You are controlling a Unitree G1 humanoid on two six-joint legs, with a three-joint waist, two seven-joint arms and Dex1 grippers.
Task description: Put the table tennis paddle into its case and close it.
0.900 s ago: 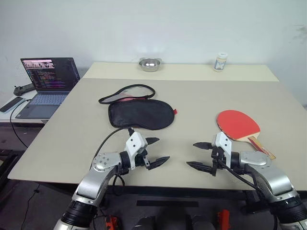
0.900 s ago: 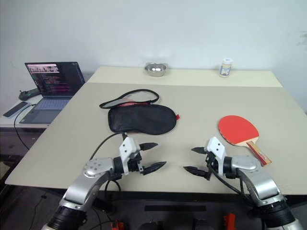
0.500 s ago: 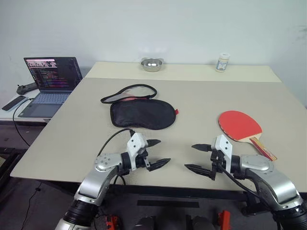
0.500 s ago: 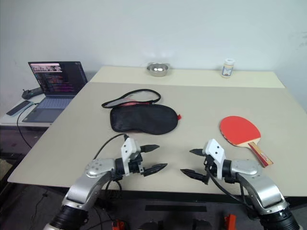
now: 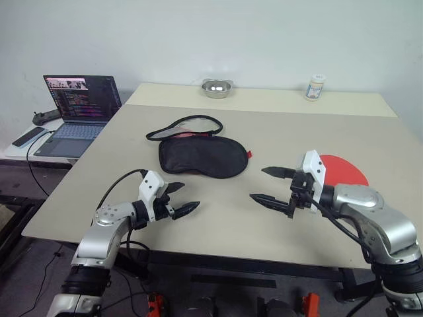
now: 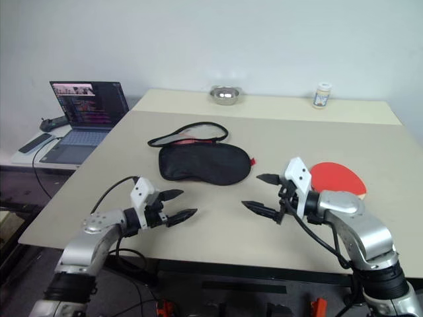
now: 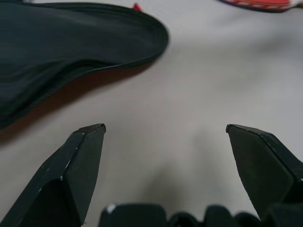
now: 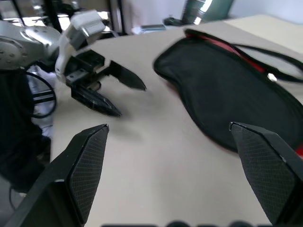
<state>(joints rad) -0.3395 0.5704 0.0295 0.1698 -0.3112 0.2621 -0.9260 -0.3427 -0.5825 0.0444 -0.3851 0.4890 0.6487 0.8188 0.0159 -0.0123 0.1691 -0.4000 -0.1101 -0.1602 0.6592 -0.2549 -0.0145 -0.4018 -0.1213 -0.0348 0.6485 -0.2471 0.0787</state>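
On the bench point(image 5: 277, 125): black case point(image 5: 201, 157), red paddle point(image 5: 344, 170) well apart.
Both grippers, left point(image 5: 180, 198) and right point(image 5: 269, 185), fingers spread, holding nothing.

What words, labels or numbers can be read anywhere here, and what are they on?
Nothing reads legibly.
Open dark laptop: lines of text on its screen, too small to read.
Small white jar with yellow label: print too small to read.
Black soft zip case: no writing visible on the side facing up.
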